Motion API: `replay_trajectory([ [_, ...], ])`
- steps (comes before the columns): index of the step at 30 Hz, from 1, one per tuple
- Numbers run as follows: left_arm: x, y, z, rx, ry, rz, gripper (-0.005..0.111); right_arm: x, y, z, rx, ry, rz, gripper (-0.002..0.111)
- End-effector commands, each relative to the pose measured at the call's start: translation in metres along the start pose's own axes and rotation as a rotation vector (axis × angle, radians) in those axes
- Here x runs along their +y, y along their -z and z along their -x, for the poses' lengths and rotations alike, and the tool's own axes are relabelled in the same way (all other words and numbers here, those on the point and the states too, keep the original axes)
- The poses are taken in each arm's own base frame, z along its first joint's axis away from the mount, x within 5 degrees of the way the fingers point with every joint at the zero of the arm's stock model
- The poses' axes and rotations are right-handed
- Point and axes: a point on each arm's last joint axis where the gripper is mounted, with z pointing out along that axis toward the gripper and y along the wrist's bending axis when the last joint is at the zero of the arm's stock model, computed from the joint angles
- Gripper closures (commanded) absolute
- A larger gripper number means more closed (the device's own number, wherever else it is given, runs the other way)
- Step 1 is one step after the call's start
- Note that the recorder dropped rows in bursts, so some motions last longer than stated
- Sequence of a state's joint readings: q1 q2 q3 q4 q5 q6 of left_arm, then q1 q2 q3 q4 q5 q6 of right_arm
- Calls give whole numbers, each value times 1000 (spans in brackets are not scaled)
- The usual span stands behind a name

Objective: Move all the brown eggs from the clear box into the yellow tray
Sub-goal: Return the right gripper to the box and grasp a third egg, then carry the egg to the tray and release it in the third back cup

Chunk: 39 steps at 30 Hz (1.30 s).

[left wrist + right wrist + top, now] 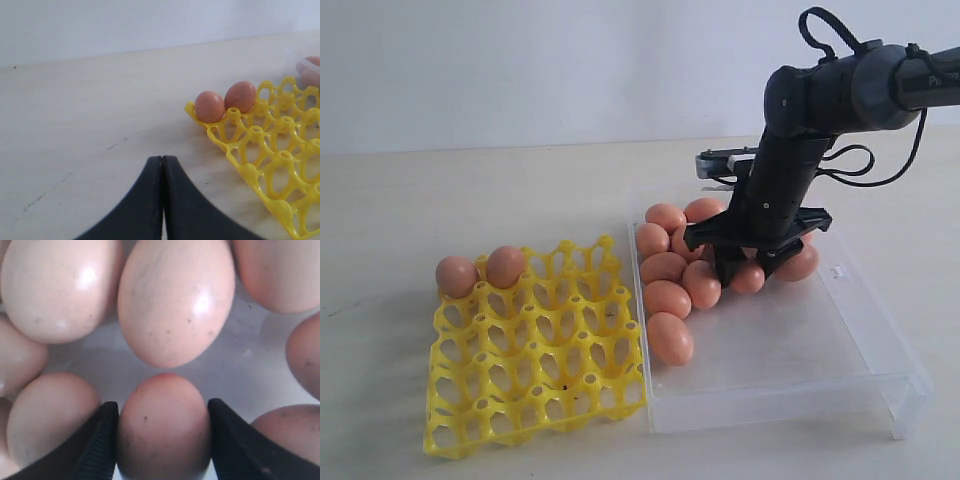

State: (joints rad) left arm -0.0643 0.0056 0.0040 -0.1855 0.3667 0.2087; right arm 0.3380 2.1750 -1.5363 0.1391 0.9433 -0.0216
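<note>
Within clear box [800, 340], right hand [163, 412] reaches for brown egg [164, 435].

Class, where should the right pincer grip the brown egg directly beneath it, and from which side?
Grip the brown egg across its narrow middle, from straight above: it lies on its side in the clear box, another egg close at its tip.
</note>
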Motion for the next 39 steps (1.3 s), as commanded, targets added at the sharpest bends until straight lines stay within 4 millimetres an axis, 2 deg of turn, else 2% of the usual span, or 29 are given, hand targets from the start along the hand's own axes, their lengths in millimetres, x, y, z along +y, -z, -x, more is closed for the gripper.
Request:
replay_trajectory([
  [1, 0, 1, 2, -19, 3, -2, 107, 3, 25, 4, -83, 67, 4, 108],
  [4, 0, 1, 2, -19, 3, -2, 107, 5, 44, 6, -159, 72, 4, 108],
  [8, 0, 1, 2, -19, 1, -2, 107, 22, 74, 5, -263, 111, 12, 108],
  [11, 0, 1, 2, -19, 1, -2, 107, 47, 92, 3, -385, 159, 37, 108],
  [15, 0, 1, 2, -19, 3, -2, 107, 98, 102, -12, -642, 256, 92, 108],
  [18, 0, 1, 2, -19, 3, -2, 107, 133, 91, -24, -807, 321, 138, 108],
  [22, 0, 1, 2, -19, 3, -2, 107, 156, 63, -23, -901, 309, 187, 108],
  [25, 0, 1, 2, -19, 3, -2, 107, 161, 40, -15, -892, 202, 235, 104],
  [29, 0, 1, 2, -19, 3, -2, 107, 165, 11, 0, -851, 175, 235, 95],
  [36, 0, 1, 2, -19, 3, -2, 107, 177, -20, 17, -810, 161, 242, 95],
  [39, 0, 1, 2, -19, 3, -2, 107, 180, -26, 17, -784, 146, 248, 95],
])
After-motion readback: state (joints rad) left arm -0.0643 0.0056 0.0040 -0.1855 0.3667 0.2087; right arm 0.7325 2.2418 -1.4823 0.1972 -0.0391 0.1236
